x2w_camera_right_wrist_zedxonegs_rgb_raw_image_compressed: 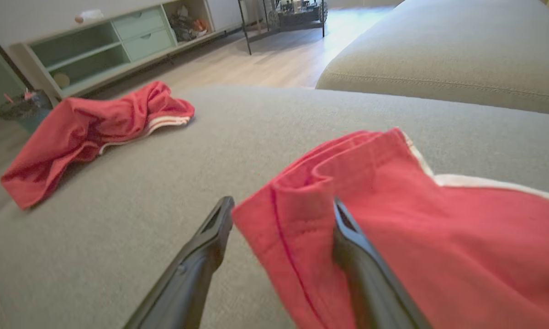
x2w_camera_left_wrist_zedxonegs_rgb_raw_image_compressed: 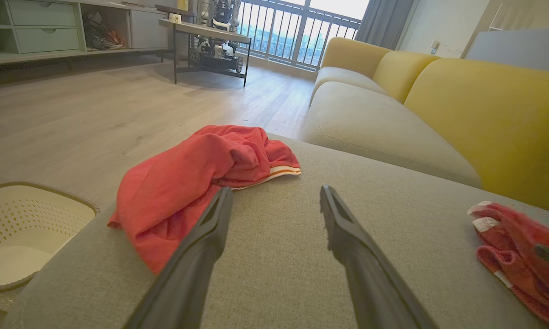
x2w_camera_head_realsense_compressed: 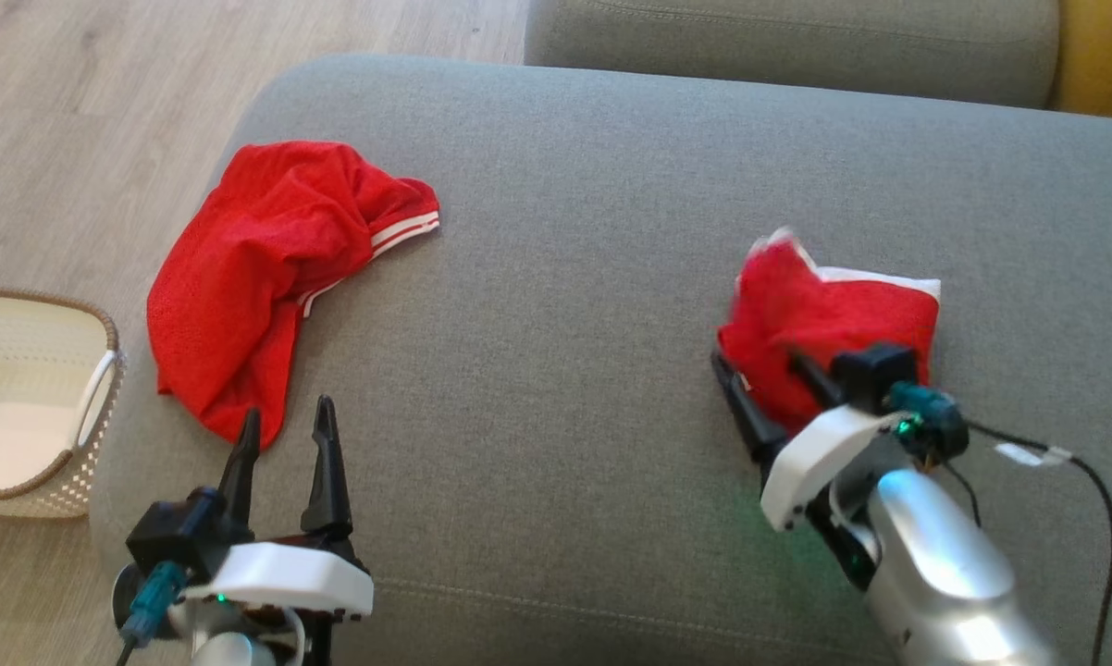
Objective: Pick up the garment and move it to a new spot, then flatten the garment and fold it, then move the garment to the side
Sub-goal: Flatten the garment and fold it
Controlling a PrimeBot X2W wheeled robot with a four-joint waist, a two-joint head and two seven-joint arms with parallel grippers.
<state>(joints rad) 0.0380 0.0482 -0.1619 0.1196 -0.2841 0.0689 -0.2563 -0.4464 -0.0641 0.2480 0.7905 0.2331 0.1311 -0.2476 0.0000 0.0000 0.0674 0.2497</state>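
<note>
A white basket [x2w_camera_head_realsense_compressed: 29, 398] stood on the wood floor [x2w_camera_head_realsense_compressed: 75, 102], its pale bottom showing. On the grey sofa [x2w_camera_head_realsense_compressed: 565, 277] lay a crumpled red garment [x2w_camera_head_realsense_compressed: 260, 268], just beside the left gripper [x2w_camera_head_realsense_compressed: 287, 407], whose fingers were wide apart. The right gripper [x2w_camera_head_realsense_compressed: 755, 359], also wide, had a folded red garment [x2w_camera_head_realsense_compressed: 834, 314] between its fingers.

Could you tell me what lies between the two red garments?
Nothing but bare grey cushion separates the crumpled garment from the folded garment, per the head view.
</note>
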